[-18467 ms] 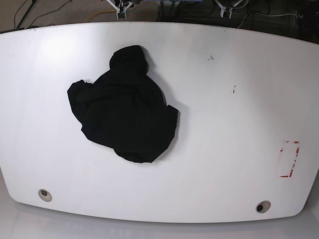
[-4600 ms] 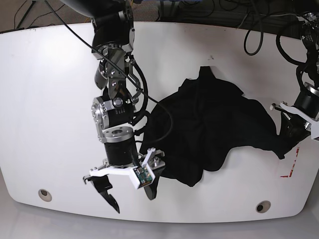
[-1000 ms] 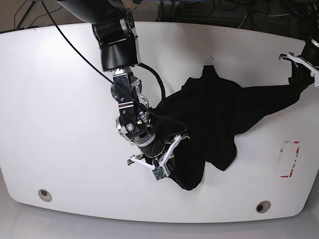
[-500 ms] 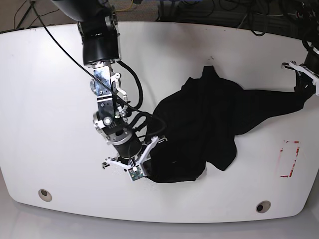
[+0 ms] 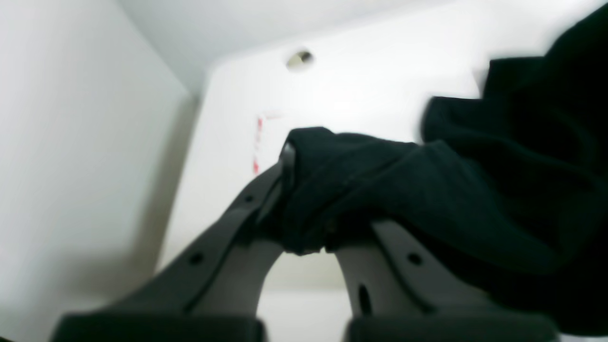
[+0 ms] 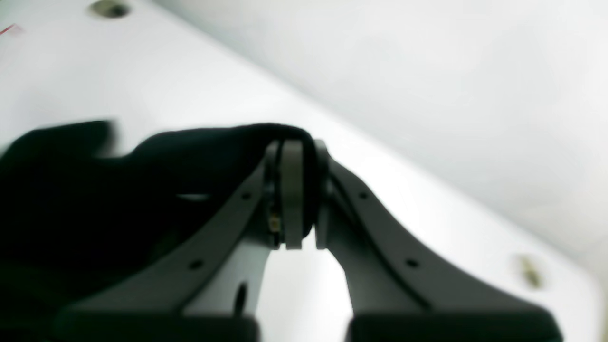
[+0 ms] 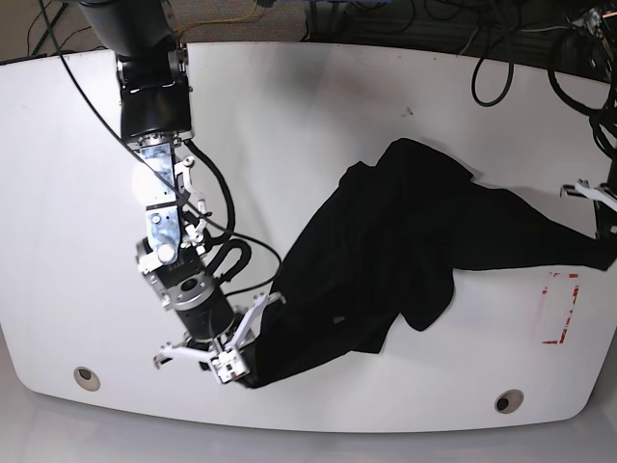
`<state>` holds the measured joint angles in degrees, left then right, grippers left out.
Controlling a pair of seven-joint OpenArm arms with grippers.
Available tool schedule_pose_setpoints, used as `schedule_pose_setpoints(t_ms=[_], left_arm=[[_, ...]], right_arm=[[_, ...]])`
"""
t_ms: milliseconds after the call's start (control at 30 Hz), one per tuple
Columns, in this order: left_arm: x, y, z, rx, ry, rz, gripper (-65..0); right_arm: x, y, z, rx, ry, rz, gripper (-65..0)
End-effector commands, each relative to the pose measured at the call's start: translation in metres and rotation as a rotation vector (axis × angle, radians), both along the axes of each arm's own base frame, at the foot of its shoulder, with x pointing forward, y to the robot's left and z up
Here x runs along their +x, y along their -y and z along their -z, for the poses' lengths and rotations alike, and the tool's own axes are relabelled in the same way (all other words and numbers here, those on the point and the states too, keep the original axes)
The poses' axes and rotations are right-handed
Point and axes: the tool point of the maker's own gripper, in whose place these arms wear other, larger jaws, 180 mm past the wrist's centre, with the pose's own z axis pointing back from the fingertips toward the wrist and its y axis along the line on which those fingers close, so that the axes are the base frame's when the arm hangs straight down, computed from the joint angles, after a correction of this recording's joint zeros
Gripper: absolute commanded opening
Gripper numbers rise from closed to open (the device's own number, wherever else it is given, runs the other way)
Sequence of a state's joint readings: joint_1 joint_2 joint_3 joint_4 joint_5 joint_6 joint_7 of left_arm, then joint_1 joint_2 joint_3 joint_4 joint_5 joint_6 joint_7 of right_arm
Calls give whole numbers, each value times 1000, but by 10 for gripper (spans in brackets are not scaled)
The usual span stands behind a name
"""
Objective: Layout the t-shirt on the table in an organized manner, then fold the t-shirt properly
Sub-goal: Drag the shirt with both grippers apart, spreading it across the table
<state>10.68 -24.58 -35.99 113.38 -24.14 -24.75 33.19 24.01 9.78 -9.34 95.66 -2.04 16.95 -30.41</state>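
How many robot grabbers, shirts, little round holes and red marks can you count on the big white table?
Grippers: 2, the right gripper and the left gripper
T-shirts: 1, the black t-shirt
Round holes: 2, one and another
Red markings: 1, the red marking
Total: 6

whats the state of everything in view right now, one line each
t-shirt: crumpled, stretched between both arms, mostly lying on the table, not spread flat
left end effector: shut on a bunched edge of the t-shirt
right end effector: shut on a fold of the t-shirt
table: glossy white, bearing the t-shirt
red marking: bare, just beside the stretched cloth
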Motion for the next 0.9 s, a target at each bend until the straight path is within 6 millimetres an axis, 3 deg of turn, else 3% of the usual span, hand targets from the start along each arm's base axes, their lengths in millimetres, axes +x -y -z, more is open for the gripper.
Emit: schedule_pose_setpoints(t_ms=[0,167,467,733,867], left_arm=[[15,-10,-44,54,71,-16,-650],[31,-21,-76,59,89,-71,-650],[46,-29,-136,37,176,-127,-650],[47,-35,-194,3,287,-155,-650],[46,-39,-212,-10,325,-165,-650]], right_arm=[[13,9,-49,-3,128,4,-650],[26,26,-74,-42,175,28,-650],[45,48,-137,-87,267,80,-650],[63,84,-197,-131,349,155,-650],[69,110,-228,-133,383,210,-650]])
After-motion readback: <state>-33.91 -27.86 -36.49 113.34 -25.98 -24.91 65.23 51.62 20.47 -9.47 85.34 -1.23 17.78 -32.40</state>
